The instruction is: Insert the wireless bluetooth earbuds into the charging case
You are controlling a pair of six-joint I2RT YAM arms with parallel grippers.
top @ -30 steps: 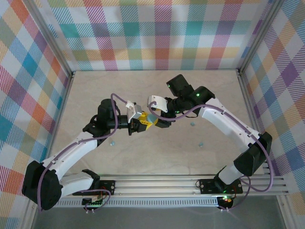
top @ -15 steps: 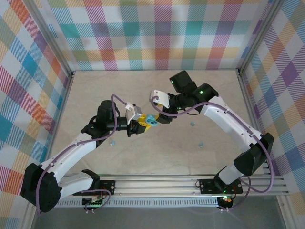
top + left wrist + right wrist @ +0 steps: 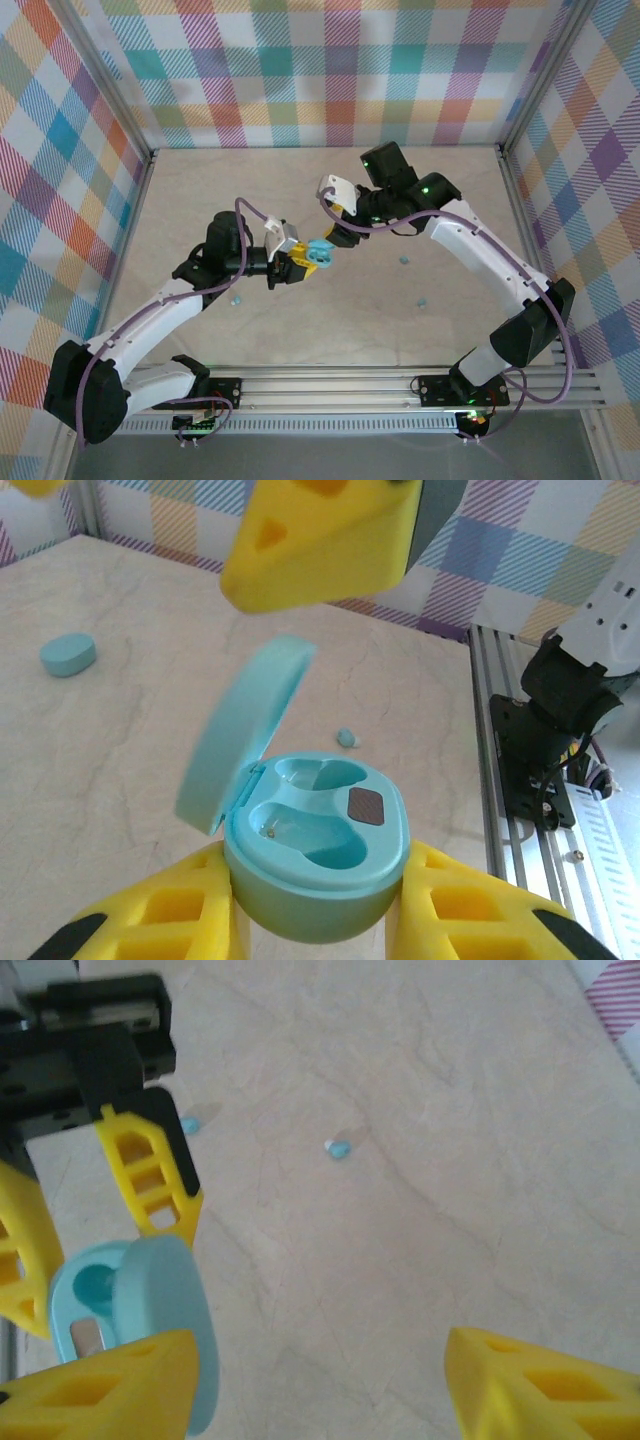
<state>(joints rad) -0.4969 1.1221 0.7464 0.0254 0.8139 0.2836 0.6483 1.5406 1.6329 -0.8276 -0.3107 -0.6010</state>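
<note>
My left gripper is shut on the teal charging case, holding it above the table by its sides. The lid stands open and both wells are empty. My right gripper hovers just beyond the case, open with nothing between its fingers; in its wrist view the case sits at the lower left. Tiny pale blue earbuds lie loose on the table: one right of the grippers, one nearer the front, one under the left arm.
A closed light-blue oval case lies on the table at the far left of the left wrist view. The beige tabletop is walled in by checked panels, with a metal rail along the near edge.
My right gripper has drawn back from the case, up and toward the far side. The case's lid now stands open. The left arm has held still.
</note>
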